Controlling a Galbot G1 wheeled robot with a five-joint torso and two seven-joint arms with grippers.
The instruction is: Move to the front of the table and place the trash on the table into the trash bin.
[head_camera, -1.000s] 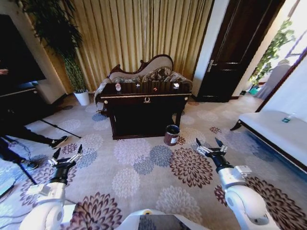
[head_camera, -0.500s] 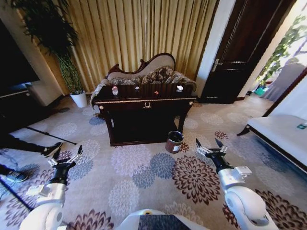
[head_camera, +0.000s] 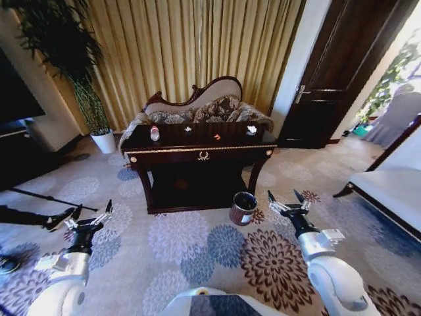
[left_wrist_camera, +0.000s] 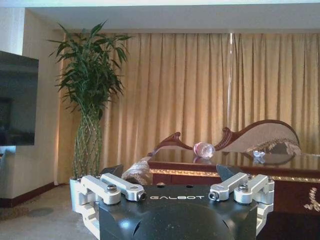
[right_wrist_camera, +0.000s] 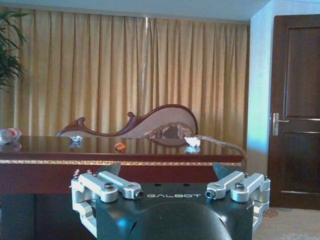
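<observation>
Grippers (head_camera: 93, 214) (head_camera: 287, 200) wide open, empty.

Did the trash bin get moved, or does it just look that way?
No. The bin sits by the table's right front leg, same as before. The whole picture shifted because the robot drove closer.

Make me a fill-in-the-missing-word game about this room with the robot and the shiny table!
1. The trash bin stands on the ______, by the front right leg of the table.
2. The bottle lies near the table's ______ end.
3. The left gripper and the right gripper are both ______ and hold nothing.
4. Behind the table stands a ______ before the curtains.

Missing words: carpet; left; open; sofa
</observation>
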